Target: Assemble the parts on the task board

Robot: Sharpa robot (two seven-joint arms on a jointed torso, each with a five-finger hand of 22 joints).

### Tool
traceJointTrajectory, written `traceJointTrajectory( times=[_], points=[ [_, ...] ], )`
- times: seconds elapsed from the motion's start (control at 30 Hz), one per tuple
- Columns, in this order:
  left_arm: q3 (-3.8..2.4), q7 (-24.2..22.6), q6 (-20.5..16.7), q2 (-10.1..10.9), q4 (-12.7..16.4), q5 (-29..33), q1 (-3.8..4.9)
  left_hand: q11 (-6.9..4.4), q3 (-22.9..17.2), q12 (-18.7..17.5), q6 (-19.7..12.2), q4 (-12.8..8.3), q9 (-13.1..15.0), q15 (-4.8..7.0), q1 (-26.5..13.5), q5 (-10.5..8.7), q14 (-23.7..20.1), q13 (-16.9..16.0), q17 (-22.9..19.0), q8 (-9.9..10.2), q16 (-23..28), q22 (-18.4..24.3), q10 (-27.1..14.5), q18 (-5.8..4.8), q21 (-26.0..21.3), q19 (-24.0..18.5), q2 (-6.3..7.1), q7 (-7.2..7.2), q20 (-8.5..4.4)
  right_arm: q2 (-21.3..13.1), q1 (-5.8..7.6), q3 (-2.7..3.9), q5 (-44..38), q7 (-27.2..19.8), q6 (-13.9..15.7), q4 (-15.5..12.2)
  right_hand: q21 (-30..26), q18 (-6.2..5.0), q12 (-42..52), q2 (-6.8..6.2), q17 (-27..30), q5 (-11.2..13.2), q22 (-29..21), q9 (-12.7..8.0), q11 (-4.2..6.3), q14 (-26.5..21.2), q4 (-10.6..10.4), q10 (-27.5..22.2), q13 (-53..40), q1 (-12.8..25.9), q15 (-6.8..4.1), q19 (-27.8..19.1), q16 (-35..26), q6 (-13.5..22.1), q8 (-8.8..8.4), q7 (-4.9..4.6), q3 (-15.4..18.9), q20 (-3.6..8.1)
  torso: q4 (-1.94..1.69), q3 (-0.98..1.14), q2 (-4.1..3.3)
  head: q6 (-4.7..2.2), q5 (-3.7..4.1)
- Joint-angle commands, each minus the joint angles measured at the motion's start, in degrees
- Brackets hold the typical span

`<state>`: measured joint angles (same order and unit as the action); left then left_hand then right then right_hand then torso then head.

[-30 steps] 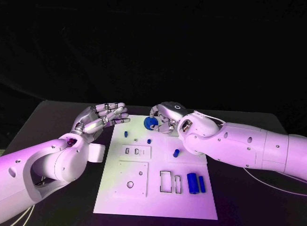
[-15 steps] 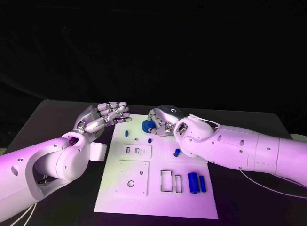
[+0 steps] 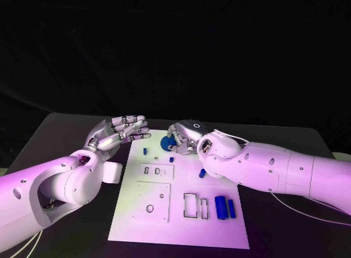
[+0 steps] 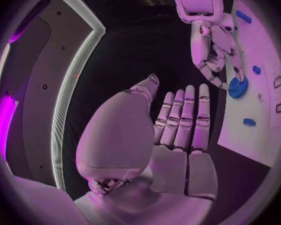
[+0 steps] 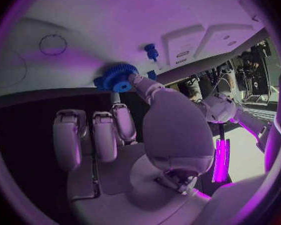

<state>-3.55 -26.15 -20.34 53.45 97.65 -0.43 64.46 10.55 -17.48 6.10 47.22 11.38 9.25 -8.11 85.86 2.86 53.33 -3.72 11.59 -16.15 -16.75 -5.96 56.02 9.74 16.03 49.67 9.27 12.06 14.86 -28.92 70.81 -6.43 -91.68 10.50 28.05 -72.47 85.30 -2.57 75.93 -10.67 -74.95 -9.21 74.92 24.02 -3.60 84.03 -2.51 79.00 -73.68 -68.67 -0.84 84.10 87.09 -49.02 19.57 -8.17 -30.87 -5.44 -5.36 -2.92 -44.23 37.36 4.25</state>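
The white task board (image 3: 183, 220) lies in the middle of the table. At the board's far edge my right hand (image 3: 187, 136) pinches a blue gear (image 3: 169, 143) between thumb and a finger. The right wrist view shows the gear (image 5: 118, 78) at the thumb tip, low over the board, with a small blue peg (image 5: 151, 50) beyond it. My left hand (image 3: 117, 134) hovers just off the board's far left corner, fingers straight and holding nothing. In the left wrist view the flat palm (image 4: 178, 130) faces the right hand (image 4: 212, 45) and the gear (image 4: 238, 87).
More blue parts are on the board: small pegs (image 3: 145, 152) (image 3: 172, 159) (image 3: 201, 173) and two cylinders (image 3: 219, 207) (image 3: 231, 209) at the right. Rectangular and round slots (image 3: 189, 206) (image 3: 149, 209) are cut into the plate. The white block (image 3: 112, 173) left of the board is part of my left arm.
The right hand has shifted a little left and toward me with the gear. The left hand has stayed almost where it was.
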Motion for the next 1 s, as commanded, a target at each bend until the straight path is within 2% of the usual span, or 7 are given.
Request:
traceJointTrajectory(
  times=[0.03, 0.3, 0.43, 0.5, 0.87, 0.93, 1.0],
  points=[
    [-0.05, -0.1, 1.1, -0.1, 0.2, 0.1, 0.06, 0.32, -0.2, -0.2, -0.1, -0.2, -0.1, -0.43, -0.7, -0.02, 0.0, 0.0, 0.0, 0.2, 0.4, 0.0, -0.2, 0.76, -0.3, 0.2, -0.03, 1.57, 0.02, 0.1, 0.05, 0.05, -0.2, -0.2, -0.7, 0.5, -0.4, 0.64, -0.4, -0.35, -5.3, 0.5, 8.0, -0.5, -0.28, 4.0, -0.3, -0.4, 0.3, 0.7, 0.55, 0.5, 0.1, 1.3, -1.21, -0.71, -0.1, -0.29, 0.01, 0.01, -0.03, 0.12, -0.13],
    [-0.05, -0.1, 1.1, -0.1, 0.3, 0.1, 0.06, 0.32, -0.2, -0.2, -0.1, -0.2, -0.1, -0.43, -0.7, -0.02, 0.0, 0.0, 0.0, 0.2, 0.4, 0.0, -0.2, 0.76, -0.3, 0.2, -0.03, 1.57, 0.02, 0.3, 0.06, 0.04, 0.7, -0.6, -1.8, 0.9, -0.6, 0.56, -1.2, -1.22, -5.4, -0.3, 7.8, -0.8, -0.82, 4.0, -2.1, -1.2, 1.1, 3.0, 1.09, 0.3, 0.2, 2.4, -3.34, -1.17, 1.5, -0.91, 0.11, 0.02, -0.01, 0.07, -0.13],
    [-0.05, 0.0, 1.1, 0.0, 0.3, 0.1, 0.07, 0.32, -0.2, -0.2, -0.1, -0.2, -0.1, -0.43, -0.7, -0.02, 0.0, 0.0, 0.0, 0.2, 0.4, 0.0, -0.2, 0.76, -0.3, 0.2, -0.03, 1.57, 0.02, 0.3, 0.06, 0.03, 1.0, -0.5, -2.9, 0.9, -0.8, 0.50, -1.4, -0.80, -5.5, -1.7, 7.7, -0.8, -0.89, 4.0, -5.1, -1.5, 1.3, 6.0, 1.19, 0.2, 0.2, 2.2, -4.16, -1.16, 3.3, -1.09, 0.09, 0.05, -0.01, 0.05, -0.13],
    [-0.05, 0.0, 1.1, 0.0, 0.3, 0.1, 0.07, 0.32, -0.2, -0.2, -0.1, -0.2, -0.1, -0.43, -0.7, -0.02, 0.0, 0.0, 0.0, 0.2, 0.4, 0.0, -0.2, 0.76, -0.3, 0.2, -0.03, 1.57, 0.02, 0.3, 0.06, 0.02, 1.1, -0.5, -3.5, 0.9, -0.8, 0.50, -1.4, -0.62, -5.5, -2.1, 7.7, -0.7, -0.88, 4.0, -6.0, -1.5, 1.3, 6.6, 1.19, 0.2, 0.2, 2.0, -4.39, -1.14, 3.8, -1.09, 0.10, 0.05, 0.00, 0.04, -0.11],
    [-0.05, 0.3, 0.6, 0.1, 0.3, 0.1, 0.07, 0.34, -0.3, -0.3, -0.1, -0.3, -0.1, -0.44, -0.6, -0.02, 0.0, 0.0, 0.1, 0.2, 0.4, 0.1, -0.2, 0.76, -0.4, 0.2, -0.02, 1.59, 0.02, 0.0, 0.06, -0.06, 1.4, -0.2, -5.5, 1.0, -0.7, 0.53, -1.0, 0.16, -5.7, -3.2, 7.9, -0.5, -0.79, 4.0, -7.0, -1.1, 0.8, 6.7, 1.13, 0.3, 0.3, 1.4, -4.63, -1.03, 4.0, -1.06, 0.13, 0.10, -0.02, 0.06, -0.04],
    [-0.05, 0.3, 0.6, 0.1, 0.3, 0.1, 0.07, 0.34, -0.3, -0.3, -0.1, -0.3, -0.1, -0.44, -0.6, -0.02, 0.0, 0.0, 0.1, 0.2, 0.4, 0.1, -0.2, 0.76, -0.4, 0.2, -0.02, 1.59, 0.02, -0.3, 0.05, -0.08, 1.4, -0.4, -4.6, 0.8, -0.7, 0.54, -0.9, 0.22, -5.8, -3.4, 7.9, -0.5, -0.77, 4.1, -7.1, -1.0, 0.7, 6.6, 1.12, 0.3, 0.3, 1.3, -4.65, -1.02, 4.0, -1.05, 0.07, 0.06, 0.00, 0.02, -0.02],
    [-0.05, 0.3, 0.6, 0.1, 0.3, 0.1, 0.07, 0.34, -0.3, -0.3, -0.1, -0.3, -0.1, -0.44, -0.6, -0.02, 0.0, 0.0, 0.1, 0.2, 0.4, 0.1, -0.2, 0.76, -0.4, 0.2, -0.02, 1.59, 0.02, -0.8, 0.04, -0.08, 1.7, -1.0, -2.8, 0.3, -0.5, 0.61, -0.4, 0.41, -5.9, -4.9, 8.2, -0.4, -0.68, 4.1, -7.1, -0.7, 0.2, 6.0, 1.03, 0.6, 0.4, 0.8, -4.81, -0.92, 3.8, -0.98, 0.07, 0.08, 0.00, -0.02, 0.01]
  ],
)
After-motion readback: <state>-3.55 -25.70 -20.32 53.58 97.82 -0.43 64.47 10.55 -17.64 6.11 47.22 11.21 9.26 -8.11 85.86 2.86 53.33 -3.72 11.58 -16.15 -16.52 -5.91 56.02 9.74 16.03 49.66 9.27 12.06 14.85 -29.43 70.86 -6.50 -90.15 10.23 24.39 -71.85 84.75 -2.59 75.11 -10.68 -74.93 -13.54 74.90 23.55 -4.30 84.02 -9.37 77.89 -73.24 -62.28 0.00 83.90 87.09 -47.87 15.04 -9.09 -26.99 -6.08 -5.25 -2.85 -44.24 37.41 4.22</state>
